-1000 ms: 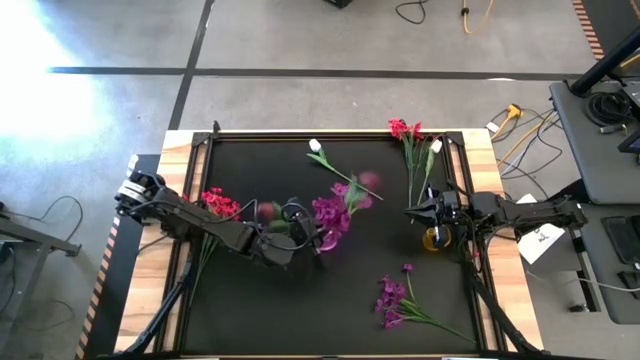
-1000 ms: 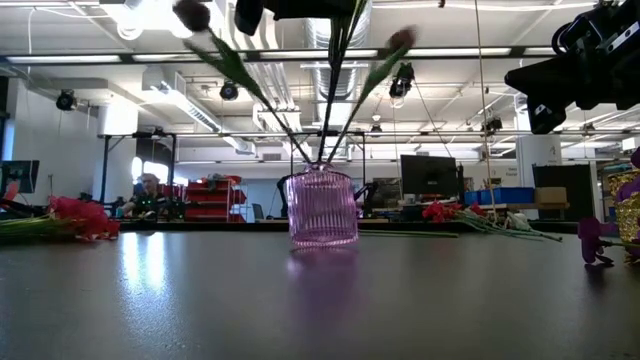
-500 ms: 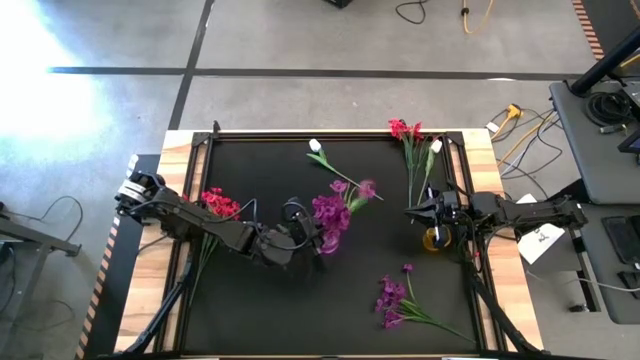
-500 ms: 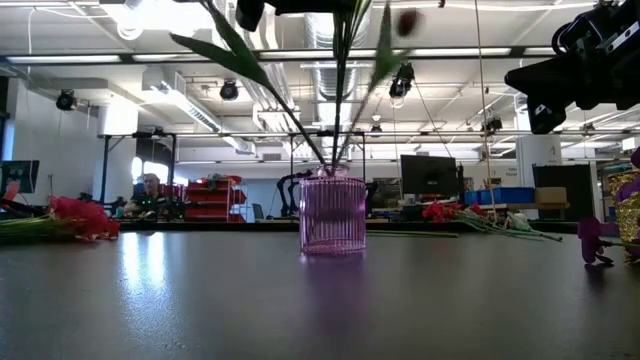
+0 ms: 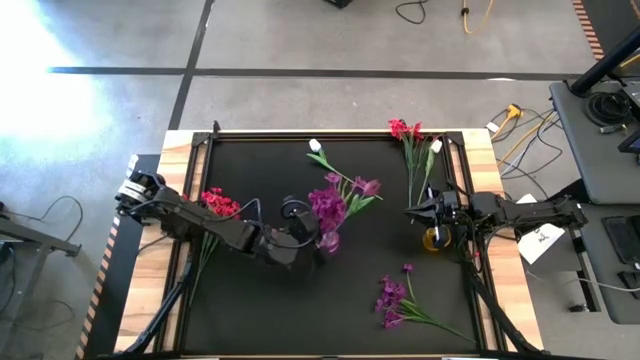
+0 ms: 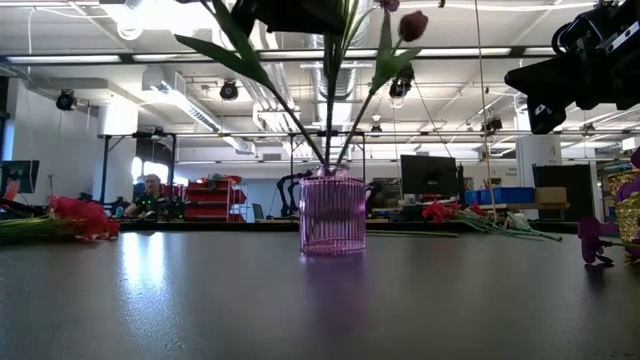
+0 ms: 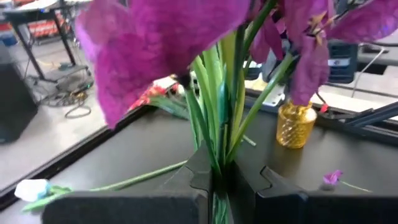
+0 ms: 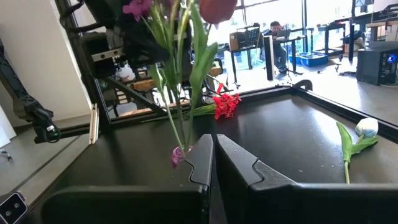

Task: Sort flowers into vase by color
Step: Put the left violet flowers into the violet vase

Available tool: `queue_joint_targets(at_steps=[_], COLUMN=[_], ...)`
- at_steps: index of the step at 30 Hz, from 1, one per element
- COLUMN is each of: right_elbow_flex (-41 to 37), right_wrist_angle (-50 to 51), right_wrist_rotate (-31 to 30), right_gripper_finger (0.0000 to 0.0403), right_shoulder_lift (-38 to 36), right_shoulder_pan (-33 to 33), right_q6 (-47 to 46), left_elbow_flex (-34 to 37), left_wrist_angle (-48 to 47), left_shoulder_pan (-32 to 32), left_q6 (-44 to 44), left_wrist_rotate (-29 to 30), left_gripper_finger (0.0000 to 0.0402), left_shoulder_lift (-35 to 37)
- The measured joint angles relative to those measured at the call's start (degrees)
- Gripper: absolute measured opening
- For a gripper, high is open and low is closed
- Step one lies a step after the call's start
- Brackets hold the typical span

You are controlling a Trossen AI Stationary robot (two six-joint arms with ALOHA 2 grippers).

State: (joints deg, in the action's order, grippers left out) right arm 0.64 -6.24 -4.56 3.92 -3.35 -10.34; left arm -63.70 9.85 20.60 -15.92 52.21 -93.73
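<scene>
A bunch of purple flowers (image 5: 330,208) stands with its green stems in a pink ribbed vase (image 6: 333,215) at the table's middle. My left gripper (image 5: 312,233) reaches in from the left and is shut on the stems below the blooms. My right gripper (image 5: 411,212) waits shut at the table's right side, beside a gold vase (image 5: 436,239), touching nothing. Loose flowers lie flat on the table: red ones (image 5: 218,203) at the left, a white bud (image 5: 317,146) at the far side, red ones (image 5: 405,129) at the far right, purple ones (image 5: 392,297) near right. My left gripper pinches the bundle of green stems (image 7: 216,152) between its two fingers, below the blooms and above the vase's rim. The fingers come roughly level from the table's left and lie across the stems. The stems stand nearly upright, fanning out, with their lower ends inside the pink vase (image 6: 330,185).
The black mat ends in a raised frame (image 5: 300,133) on a wooden tabletop. A white-budded stem (image 5: 432,160) lies beside the far-right red flowers. Bare mat lies near the front left. Beyond the table, workbenches and a seated person (image 6: 150,192) show.
My left gripper has stayed in place, still shut on the stems, and rolled a little. The bunch has swung in the vase: its blooms have shifted and the stems stand straighter. The pink vase has slid slightly toward the table's right.
</scene>
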Motion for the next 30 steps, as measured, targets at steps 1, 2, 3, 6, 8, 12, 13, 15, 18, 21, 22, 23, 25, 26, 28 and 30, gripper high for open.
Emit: queue_joint_targets(at_steps=[1,2,3,6,8,12,13,15,18,21,22,23,25,26,28,30], right_elbow_flex=[0.0,0.0,0.0,0.0,0.0,0.0,0.0,0.0,0.0,0.0,0.0,0.0,0.0,0.0,0.0,0.0], right_wrist_angle=[0.0,0.0,0.0,0.0,0.0,0.0,0.0,0.0,0.0,0.0,0.0,0.0,0.0,0.0,0.0,0.0], right_wrist_rotate=[0.0,0.0,0.0,0.0,0.0,0.0,0.0,0.0,0.0,0.0,0.0,0.0,0.0,0.0,0.0,0.0], right_gripper_finger=[0.0013,0.0013,0.0013,0.0013,0.0013,0.0013,0.0013,0.0013,0.0013,0.0013,0.0013,0.0013,0.0013,0.0013,0.0013,0.0013], right_shoulder_lift=[0.0,0.0,0.0,0.0,0.0,0.0,0.0,0.0,0.0,0.0,0.0,0.0,0.0,0.0,0.0,0.0], right_shoulder_pan=[0.0,0.0,0.0,0.0,0.0,0.0,0.0,0.0,0.0,0.0,0.0,0.0,0.0,0.0,0.0,0.0], right_q6=[0.0,0.0,0.0,0.0,0.0,0.0,0.0,0.0,0.0,0.0,0.0,0.0,0.0,0.0,0.0,0.0], left_elbow_flex=[0.0,0.1,0.1,0.1,0.1,0.1,0.1,0.1,0.1,0.1,0.0,0.0,0.0,0.0,0.0,0.0], left_wrist_angle=[-0.5,-0.8,-0.9,-0.9,-1.0,-1.0,-1.1,-1.1,-1.2,-3.2,-4.3,-5.8,-9.1,-10.7,-13.4,-14.8], left_shoulder_pan=[-0.1,-0.2,-0.2,-0.2,-0.2,-0.5,-0.6,-0.7,-0.7,-0.7,-0.6,-0.5,-0.5,-0.5,-0.5,-0.4], left_q6=[-0.9,-1.7,-2.4,-3.5,-3.7,-4.7,-4.7,-4.7,-4.6,-4.7,-4.7,-5.0,-6.0,-6.4,-7.0,-7.0], left_wrist_rotate=[-0.3,-0.5,-0.5,-0.7,-0.7,-0.5,-0.4,-0.2,-0.2,-0.3,-0.4,-0.8,-1.9,-2.5,-3.3,-3.5], left_gripper_finger=[0.0009,0.0009,0.0009,0.0009,0.0009,0.0017,0.0023,0.0041,0.0077,0.0116,0.0128,0.0140,0.0160,0.0169,0.0186,0.0200], left_shoulder_lift=[0.0,-0.1,-0.3,-1.2,-1.9,-3.8,-4.1,-4.4,-4.1,-2.3,-1.5,-0.7,0.6,1.1,2.7,4.1])
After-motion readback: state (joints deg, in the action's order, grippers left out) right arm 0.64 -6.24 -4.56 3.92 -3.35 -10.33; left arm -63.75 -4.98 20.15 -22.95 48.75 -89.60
